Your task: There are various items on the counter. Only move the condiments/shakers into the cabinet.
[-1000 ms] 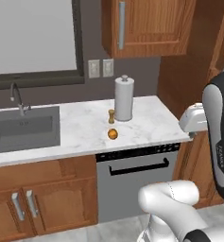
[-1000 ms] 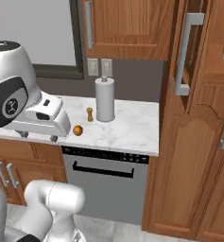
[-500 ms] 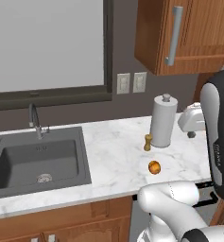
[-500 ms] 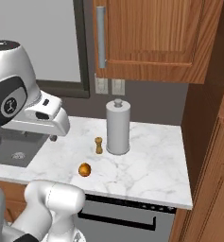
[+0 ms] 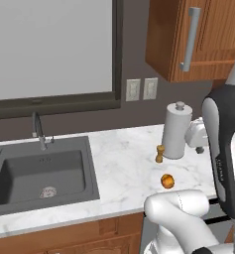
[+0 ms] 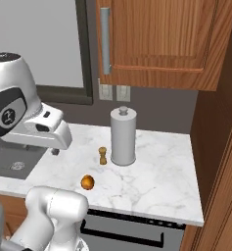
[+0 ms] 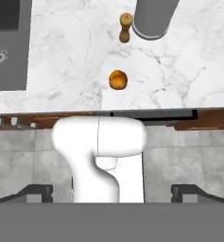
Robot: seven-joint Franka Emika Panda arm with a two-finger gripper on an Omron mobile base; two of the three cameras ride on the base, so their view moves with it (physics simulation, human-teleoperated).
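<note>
The small wooden shaker (image 5: 160, 153) (image 6: 103, 155) (image 7: 125, 27) stands upright on the white marble counter (image 5: 124, 158) (image 6: 156, 179) (image 7: 66, 56), just beside the tall grey canister (image 5: 177, 130) (image 6: 123, 136) (image 7: 153, 16) and apart from it. The orange fruit (image 5: 167, 181) (image 6: 87, 182) (image 7: 118, 80) lies nearer the counter's front edge, well clear of both. The dark sink (image 5: 39, 171) (image 7: 7, 45) is set into the counter further to the left, with a faucet (image 5: 38, 130) behind it. Above the canister hangs the wooden cabinet (image 5: 208, 37) (image 6: 161, 41), its door closed, with a long grey bar handle (image 5: 189, 38) (image 6: 105, 39). The gripper (image 7: 111, 194) hovers out in front of the counter, above the floor, its fingertips (image 7: 35, 193) spread wide with nothing between them.
</note>
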